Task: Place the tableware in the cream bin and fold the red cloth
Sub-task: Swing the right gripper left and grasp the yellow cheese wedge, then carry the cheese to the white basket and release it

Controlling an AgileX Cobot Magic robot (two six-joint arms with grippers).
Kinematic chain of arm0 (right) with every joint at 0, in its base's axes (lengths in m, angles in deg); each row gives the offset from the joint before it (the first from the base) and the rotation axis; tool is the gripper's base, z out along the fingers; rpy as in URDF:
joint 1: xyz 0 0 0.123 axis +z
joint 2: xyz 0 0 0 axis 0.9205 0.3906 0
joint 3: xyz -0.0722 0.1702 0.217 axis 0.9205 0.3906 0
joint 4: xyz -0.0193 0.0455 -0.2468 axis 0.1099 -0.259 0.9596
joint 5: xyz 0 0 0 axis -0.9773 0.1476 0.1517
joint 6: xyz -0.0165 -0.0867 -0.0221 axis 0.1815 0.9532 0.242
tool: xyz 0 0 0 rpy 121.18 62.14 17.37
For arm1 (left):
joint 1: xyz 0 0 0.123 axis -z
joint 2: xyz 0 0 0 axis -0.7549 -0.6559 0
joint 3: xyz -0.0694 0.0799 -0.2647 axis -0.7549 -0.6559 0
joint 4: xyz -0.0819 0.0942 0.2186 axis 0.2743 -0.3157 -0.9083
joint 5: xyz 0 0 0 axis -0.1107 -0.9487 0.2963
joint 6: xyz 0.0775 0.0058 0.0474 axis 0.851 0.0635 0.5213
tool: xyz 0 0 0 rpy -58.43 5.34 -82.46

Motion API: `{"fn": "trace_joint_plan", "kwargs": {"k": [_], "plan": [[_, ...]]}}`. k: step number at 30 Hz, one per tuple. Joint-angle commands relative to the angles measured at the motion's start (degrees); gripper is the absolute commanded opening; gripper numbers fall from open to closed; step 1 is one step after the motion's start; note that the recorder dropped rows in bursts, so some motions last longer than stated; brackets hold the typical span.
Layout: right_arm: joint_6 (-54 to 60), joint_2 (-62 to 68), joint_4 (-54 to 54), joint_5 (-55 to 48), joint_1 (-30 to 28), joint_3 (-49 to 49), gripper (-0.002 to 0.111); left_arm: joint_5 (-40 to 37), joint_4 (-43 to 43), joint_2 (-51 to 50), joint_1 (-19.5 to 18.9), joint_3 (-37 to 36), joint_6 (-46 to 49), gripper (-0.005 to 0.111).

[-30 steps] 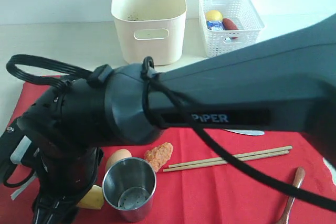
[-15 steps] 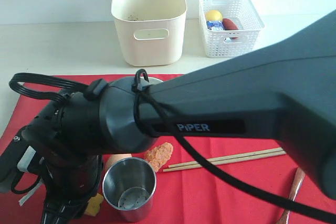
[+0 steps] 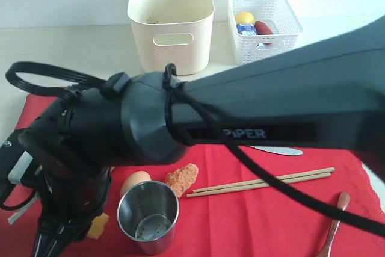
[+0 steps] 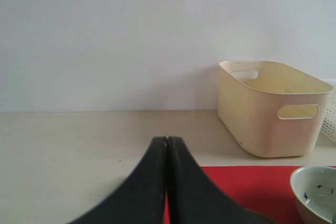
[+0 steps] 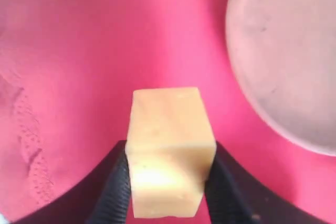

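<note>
Spreading across pale table (image 3: 72, 52), red cloth (image 3: 252, 221); white wall (image 4: 105, 35) behind

The pale worktop (image 3: 72, 52) carries a red cloth (image 3: 264, 221) spread across its near part. Toward the far edge stands the cream bin (image 3: 171, 22), a white lattice basket (image 3: 264, 49) near it, not touching.
</note>
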Motion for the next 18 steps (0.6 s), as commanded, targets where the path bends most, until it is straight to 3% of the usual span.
{"fn": "trace_joint_plan", "kwargs": {"k": [1, 18], "plan": [[-0.1, -4.0, 0.0, 2.0, 0.1, -0.4, 0.000, -0.2, 0.2, 0.4, 0.3, -0.2, 0.0, 0.002], [-3.5, -12.7, 8.0, 5.6, -2.7, -0.4, 0.000, -0.2, 0.2, 0.4, 0.3, -0.2, 0.0, 0.002]]}}
